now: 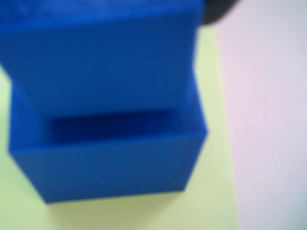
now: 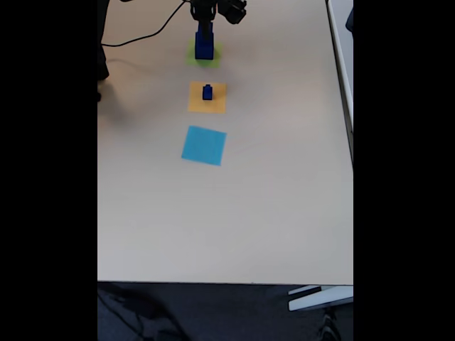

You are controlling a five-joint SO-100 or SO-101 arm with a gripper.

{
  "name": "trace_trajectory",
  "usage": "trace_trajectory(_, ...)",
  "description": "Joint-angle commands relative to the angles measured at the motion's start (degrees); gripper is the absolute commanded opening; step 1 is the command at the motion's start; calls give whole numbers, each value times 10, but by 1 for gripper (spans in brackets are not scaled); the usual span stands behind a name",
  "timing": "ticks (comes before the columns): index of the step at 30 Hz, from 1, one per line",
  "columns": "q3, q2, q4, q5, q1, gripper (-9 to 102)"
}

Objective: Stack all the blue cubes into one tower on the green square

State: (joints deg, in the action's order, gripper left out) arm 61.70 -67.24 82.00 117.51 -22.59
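Note:
In the wrist view, a large blue cube rests on the green square, and a second blue cube sits on or just over it, blurred and very close. In the fixed view these two form a short tower on the green square at the table's far end. My gripper hangs right at the top of the tower, and a dark fingertip shows beside the upper cube. A small blue cube stands apart on the orange square.
A light-blue paper square lies nearer than the orange one, in line with it. A black cable runs along the far left of the table. The table's right edge is well away from the squares.

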Motion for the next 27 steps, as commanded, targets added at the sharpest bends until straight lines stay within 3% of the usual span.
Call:
trace_trajectory(1,-8,-20,0,-6,4,13)
trace_trajectory(22,-17,-14,-13,-10,-2,24)
trace_trajectory(27,-23,-13,-48,-33,-3,27)
